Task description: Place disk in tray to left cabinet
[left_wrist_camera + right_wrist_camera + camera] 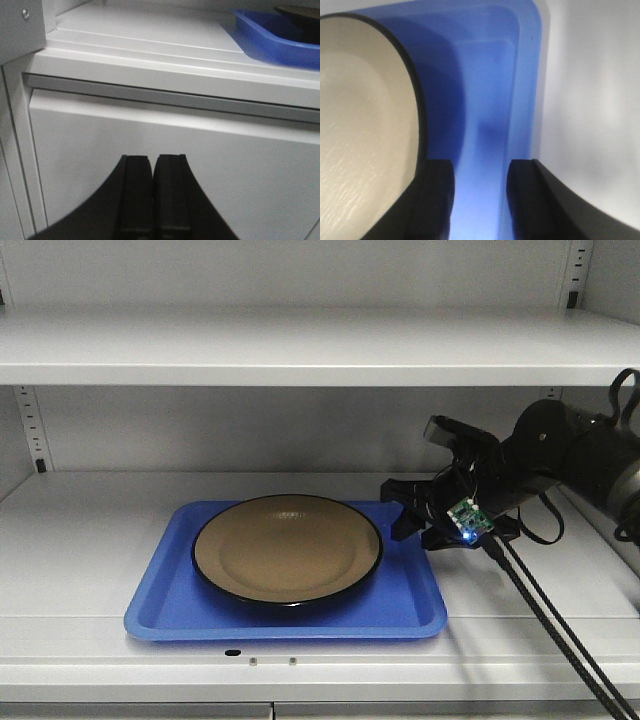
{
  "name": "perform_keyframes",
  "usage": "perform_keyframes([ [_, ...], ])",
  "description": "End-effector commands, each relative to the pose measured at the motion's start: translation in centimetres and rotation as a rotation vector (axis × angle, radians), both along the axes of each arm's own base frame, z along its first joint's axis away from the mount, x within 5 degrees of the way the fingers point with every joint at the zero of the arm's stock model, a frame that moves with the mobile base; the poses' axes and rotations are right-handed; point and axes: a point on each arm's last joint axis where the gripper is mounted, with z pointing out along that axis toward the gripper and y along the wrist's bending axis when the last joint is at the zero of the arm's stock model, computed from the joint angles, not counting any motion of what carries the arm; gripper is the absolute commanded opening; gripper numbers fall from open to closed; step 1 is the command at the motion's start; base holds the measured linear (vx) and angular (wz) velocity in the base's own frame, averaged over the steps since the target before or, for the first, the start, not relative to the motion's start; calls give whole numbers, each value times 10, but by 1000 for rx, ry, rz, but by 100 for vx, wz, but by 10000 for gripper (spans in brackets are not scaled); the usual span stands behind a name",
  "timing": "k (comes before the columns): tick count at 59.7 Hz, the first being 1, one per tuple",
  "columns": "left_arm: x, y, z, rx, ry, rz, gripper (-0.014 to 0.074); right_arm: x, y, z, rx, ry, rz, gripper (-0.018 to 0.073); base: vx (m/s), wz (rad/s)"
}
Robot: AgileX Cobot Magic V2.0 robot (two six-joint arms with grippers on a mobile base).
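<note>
One disk (287, 548) lay centred in the tray (160, 600) on the left cabinet (300, 345) shelf. Right gripper (412, 523), parted and empty, hovered beside the tray's right rim; left gripper (152, 192) was closed below. Glossy, rigid, probably breakable: lift the tray's rim.

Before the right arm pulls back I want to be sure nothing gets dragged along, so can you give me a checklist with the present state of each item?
1. Disk lies flat inside the tray: ok.
2. Tray sits fully on the cabinet shelf, front edge behind the shelf lip: ok.
3. Right end effector is open, nothing between its fingers: ok.
4. Right end effector clear of the tray's right rim: cannot tell; the fingers straddle it in the wrist view.
5. Left end effector is shut, empty, and below the shelf front: ok.
6. Cables from the right arm free of the tray: ok.
</note>
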Motion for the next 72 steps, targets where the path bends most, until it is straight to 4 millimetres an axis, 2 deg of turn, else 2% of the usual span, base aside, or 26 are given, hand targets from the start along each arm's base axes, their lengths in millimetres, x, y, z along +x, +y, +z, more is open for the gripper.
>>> perform_keyframes([
  [1, 1, 0, 0, -5, -55, 5, -6, -10, -1, 43, 42, -140, -8, 347, 0, 0],
  [46, 1, 0, 0, -5, -57, 5, -6, -10, -1, 43, 45, -140, -8, 344, 0, 0],
  [50, 1, 0, 0, -5, -57, 5, -6, -12, -7, 47, 39, -142, -15, 335, 0, 0],
  [63, 1, 0, 0, -5, -57, 5, -6, -37, -32, 59, 51, -93, -48, 284, 0, 0],
  [72, 1, 0, 0, -5, -57, 5, -6, -71, -50, 46, 49, -84, -114, 231, 0, 0],
])
